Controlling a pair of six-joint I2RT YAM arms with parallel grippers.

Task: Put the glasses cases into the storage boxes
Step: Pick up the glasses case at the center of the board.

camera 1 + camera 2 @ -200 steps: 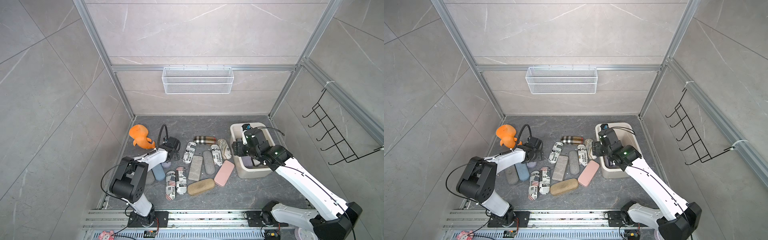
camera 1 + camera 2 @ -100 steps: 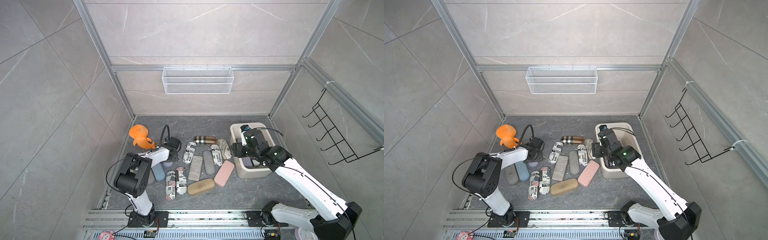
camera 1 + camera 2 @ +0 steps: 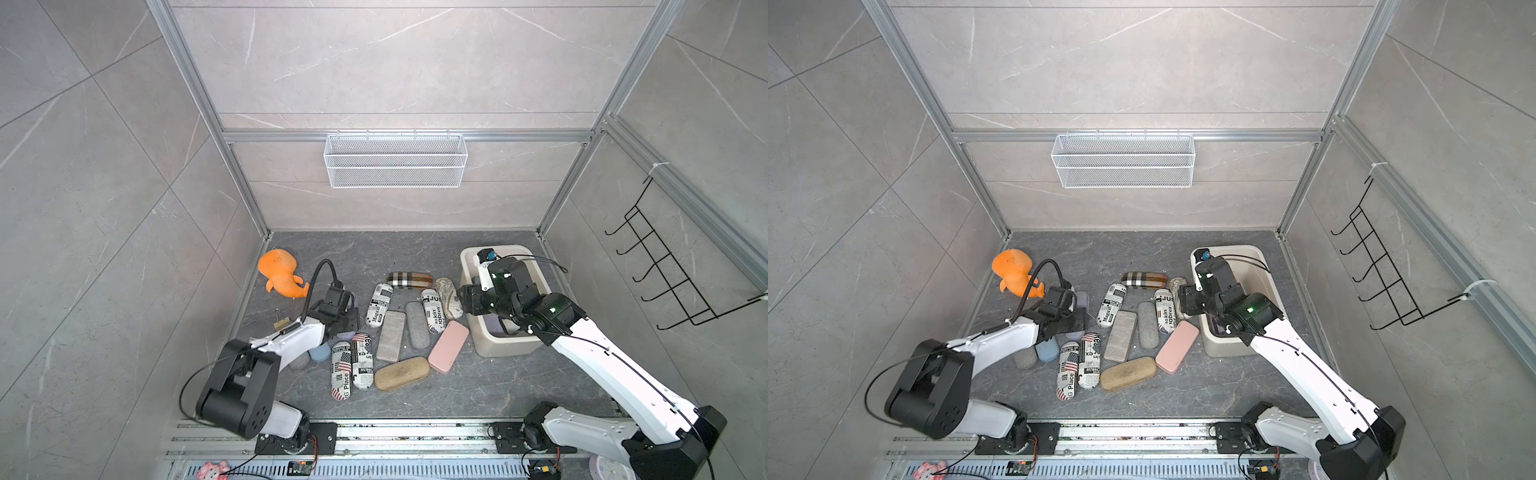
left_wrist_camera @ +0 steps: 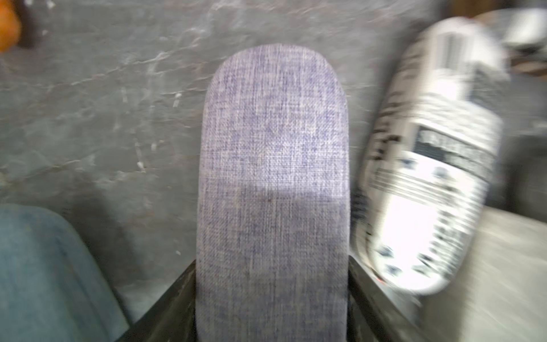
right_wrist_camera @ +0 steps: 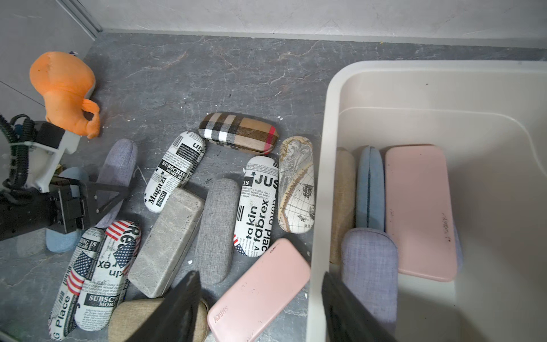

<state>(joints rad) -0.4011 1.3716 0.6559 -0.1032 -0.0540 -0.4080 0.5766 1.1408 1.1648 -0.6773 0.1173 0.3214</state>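
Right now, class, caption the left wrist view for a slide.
Left pincer grips a lilac case; a newspaper-print case lies alongside.

surface: grey marbled floor [image 3: 374,257] | on it: glasses cases [image 3: 390,340], beige tub [image 3: 503,349], orange plush [image 3: 282,274]

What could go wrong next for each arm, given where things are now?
The left gripper holds the lilac case toward one end; it might tilt or slip when lifted.
The newspaper-print case lies close beside it and might get dragged.
The open right gripper hangs over the cream tub's rim; descending, a finger might strike it.
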